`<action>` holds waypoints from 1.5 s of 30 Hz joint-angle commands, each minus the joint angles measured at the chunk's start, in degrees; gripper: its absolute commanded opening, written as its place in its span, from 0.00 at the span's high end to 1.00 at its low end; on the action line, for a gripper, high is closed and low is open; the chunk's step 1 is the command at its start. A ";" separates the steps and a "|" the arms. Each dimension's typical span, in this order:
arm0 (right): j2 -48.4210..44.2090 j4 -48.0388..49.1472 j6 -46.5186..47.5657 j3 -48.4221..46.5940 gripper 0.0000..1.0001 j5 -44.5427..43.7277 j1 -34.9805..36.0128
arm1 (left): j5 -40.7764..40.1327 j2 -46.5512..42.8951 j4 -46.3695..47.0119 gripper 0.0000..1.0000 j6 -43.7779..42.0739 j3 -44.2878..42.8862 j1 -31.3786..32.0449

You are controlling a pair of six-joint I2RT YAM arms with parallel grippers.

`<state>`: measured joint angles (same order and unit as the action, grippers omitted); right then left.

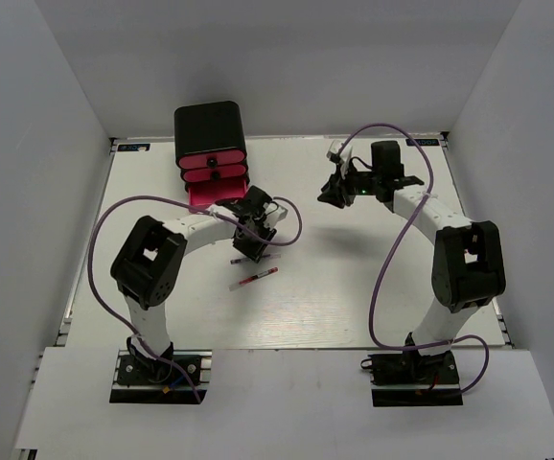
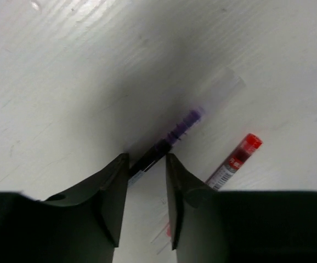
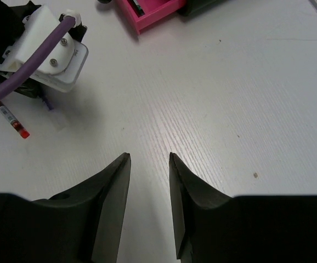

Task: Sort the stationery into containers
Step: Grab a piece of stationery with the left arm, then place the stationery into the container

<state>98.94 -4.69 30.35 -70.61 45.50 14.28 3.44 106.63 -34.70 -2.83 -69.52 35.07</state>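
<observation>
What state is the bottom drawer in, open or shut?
Open. The bottom drawer juts out of the cabinet, beyond the upper drawers; the right wrist view shows its inside.

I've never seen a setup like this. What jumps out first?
A black cabinet with pink drawers stands at the table's far left, its bottom drawer pulled out. In front of it the left gripper straddles a clear pen, a red pen lying beside; the right gripper hangs open over bare table.

White table (image 1: 354,287) with a faint grain. At its far left stands a black cabinet (image 1: 210,129), its lowest pink drawer (image 1: 205,196) pulled out. Nearer the middle lie a clear pen (image 2: 202,109) and a red pen (image 2: 235,161), side by side, not touching
</observation>
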 commanded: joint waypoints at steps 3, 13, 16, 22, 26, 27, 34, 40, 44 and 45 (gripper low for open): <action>-2.87 -0.41 -0.38 0.65 0.60 1.88 -0.92 | -4.40 1.48 0.16 0.62 -1.04 -0.53 2.11; -2.96 0.12 -0.64 1.00 0.60 2.58 -1.54 | -12.32 -0.54 1.55 0.90 1.34 0.61 2.38; -3.13 -0.14 -0.03 1.26 0.60 2.23 -1.71 | -17.49 -4.30 4.28 1.00 -0.50 0.61 1.76; -3.31 0.12 0.06 1.88 0.60 2.05 -2.07 | -15.48 -7.75 8.15 1.00 -11.48 -2.20 0.00; -3.57 -0.32 0.68 2.14 0.60 1.88 -2.07 | -14.44 -9.77 10.61 1.00 -18.69 -3.26 -2.72; -3.57 -0.50 0.85 2.14 0.60 1.79 -2.33 | -13.82 -10.38 12.27 1.00 -20.44 -3.26 -3.51; -3.22 -0.50 1.47 2.75 0.60 1.79 -2.68 | -12.75 -12.76 17.91 1.00 -33.98 -4.13 -7.38; -3.31 -0.59 1.91 2.85 0.60 1.53 -2.94 | -12.15 -6.10 13.70 1.00 -40.05 -13.01 -10.63; -3.13 -1.02 2.17 2.76 0.60 1.44 -3.48 | -10.21 -6.08 14.40 1.00 -43.39 -12.49 -12.83; -2.96 -1.11 2.26 2.67 0.60 1.35 -3.47 | -9.60 -6.08 14.40 1.00 -43.40 -12.49 -12.83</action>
<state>97.95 -5.17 31.99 -68.42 46.48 11.22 -8.86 100.73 -19.75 -42.37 -81.10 23.22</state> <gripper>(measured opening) 0.405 0.179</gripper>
